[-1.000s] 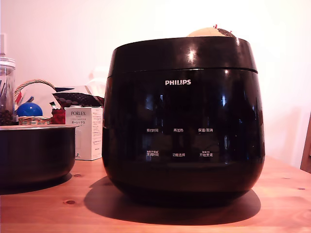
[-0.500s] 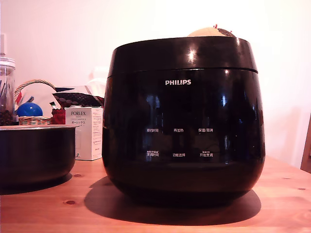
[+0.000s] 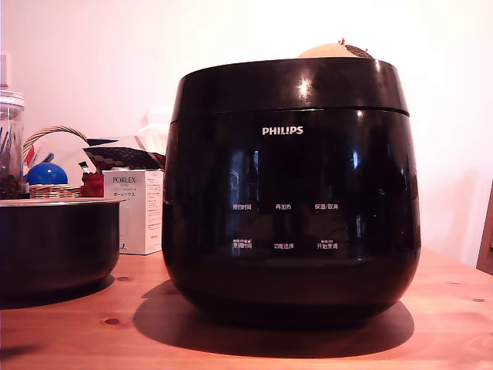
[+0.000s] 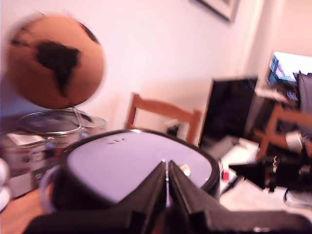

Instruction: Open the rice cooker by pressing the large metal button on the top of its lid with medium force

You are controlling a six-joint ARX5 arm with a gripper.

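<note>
1. At the exterior view's far left, a clear glass jar stands behind a short dark pot with a pale rim.
2. Behind the pot sits a woven basket with a blue ball in it.
3. Next to them is a white box with the word PORLEX on it.
4. The big shiny black rice cooker stands in the middle of the wooden table. White PHILIPS letters and small white labels are on its front.
5. The lid is down on the cooker, with only a thin line between lid and body.
6. An orange round thing peeks up behind the lid. In the wrist view it is an orange globe with dark land shapes.
7. In the wrist view, the pincer is just above the flat pale top of the lid. Its two black fingers are close together and hold nothing.
8. A small shiny metal button sits right beside the finger tips. I cannot tell if they touch it.
9. A wooden chair stands behind the cooker.
</note>
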